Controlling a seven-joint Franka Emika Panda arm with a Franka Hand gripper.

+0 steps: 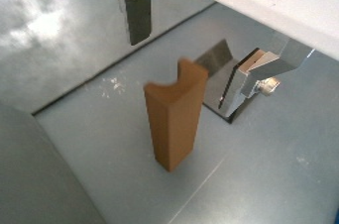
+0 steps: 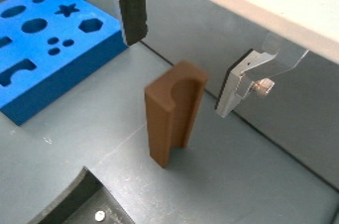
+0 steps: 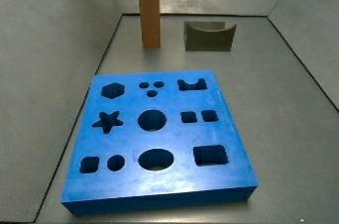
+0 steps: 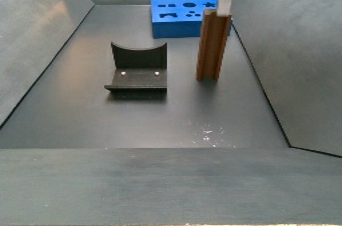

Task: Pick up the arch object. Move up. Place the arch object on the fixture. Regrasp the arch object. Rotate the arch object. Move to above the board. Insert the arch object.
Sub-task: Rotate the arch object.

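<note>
In both wrist views the pincer (image 1: pixel 192 38) hangs with its fingers (image 2: pixel 131 15) apart above the arch object (image 2: pixel 172 114), which stands upright on the grey floor, ungrasped, with the board (image 2: pixel 51 45) off to one side. In both side views the arch object (image 3: pixel 151 16) stands on the floor, beside the empty fixture (image 3: pixel 208 35) and apart from the board (image 3: pixel 157 134). I judge the pick-up not yet done, so every step remains.
</note>
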